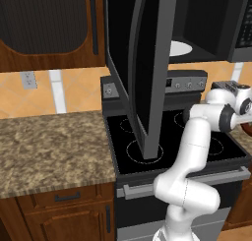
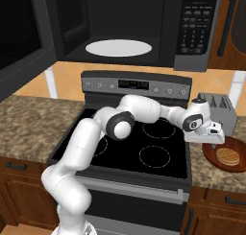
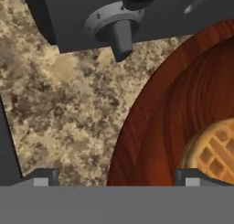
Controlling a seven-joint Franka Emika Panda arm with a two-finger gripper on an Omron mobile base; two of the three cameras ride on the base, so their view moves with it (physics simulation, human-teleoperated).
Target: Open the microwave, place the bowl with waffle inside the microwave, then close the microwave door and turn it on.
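My hand hangs low over the right-hand stretch of speckled surface (image 2: 211, 179), just right of the stove (image 2: 144, 152), and the bowl with waffle (image 2: 227, 156) sits directly beneath and a touch to the right of it. My gripper (image 3: 118, 181) is released, fingers (image 3: 41, 177) spread as wide as they go, nothing between them.

Looking down from the hand, the left fingertip sits over bare surface outside the bowl. The right one sits inside it, over the wood next to the waffle (image 3: 212, 150). So the bowl's near-left rim runs right up between my two fingers. That is the relation that matters: the rim lies between the tips, the bulk of the bowl off to the right, the waffle just past the right fingertip.

I judge a straight drop should bracket that wall, one finger outside, one inside, provided the inner one stays clear of the waffle. The toaster (image 2: 218, 111) stands just behind the bowl, so there is little room on the far side.

Up and to the left, the microwave (image 2: 134, 28) waits with its microwave door (image 1: 145, 73) swung wide toward me, the white turntable (image 2: 118, 48) bare. The carry goes up and leftward, into the microwave's open front.
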